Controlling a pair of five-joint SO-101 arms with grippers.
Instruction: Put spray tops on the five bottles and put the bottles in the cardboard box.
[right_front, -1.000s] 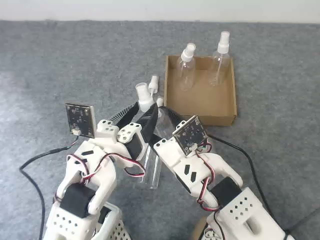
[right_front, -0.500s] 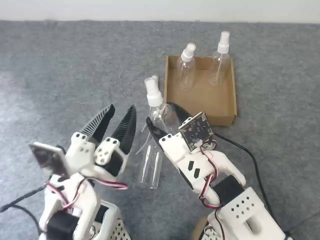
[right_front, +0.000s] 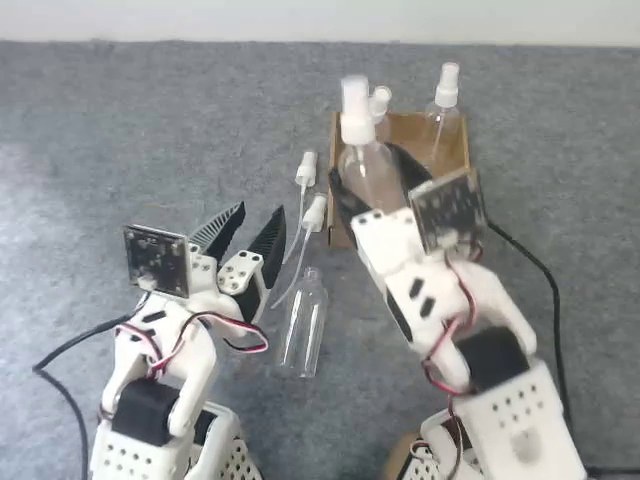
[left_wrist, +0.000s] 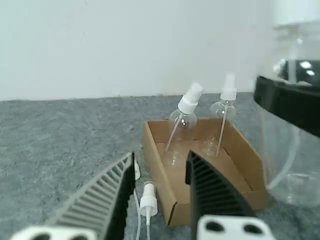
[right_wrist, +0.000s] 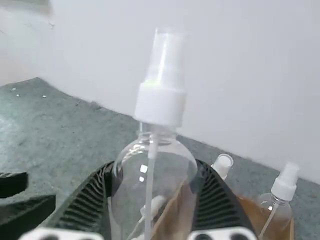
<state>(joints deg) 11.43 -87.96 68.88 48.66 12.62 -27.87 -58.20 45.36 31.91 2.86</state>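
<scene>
Clear bottles (right_wrist: 152, 175) w/ white spray tops (right_wrist: 162, 100), brown box (left_wrist: 159, 172), grey carpet (right_front: 150, 120), blk fingers (left_wrist: 212, 190).

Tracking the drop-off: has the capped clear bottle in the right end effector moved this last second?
Yes. The clear capped plastic bottle moved from short of the brown cardboard box to overlapping it.

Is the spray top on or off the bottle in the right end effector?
On: a white spray top sits on the neck of the bottle, tube hanging inside.
</scene>
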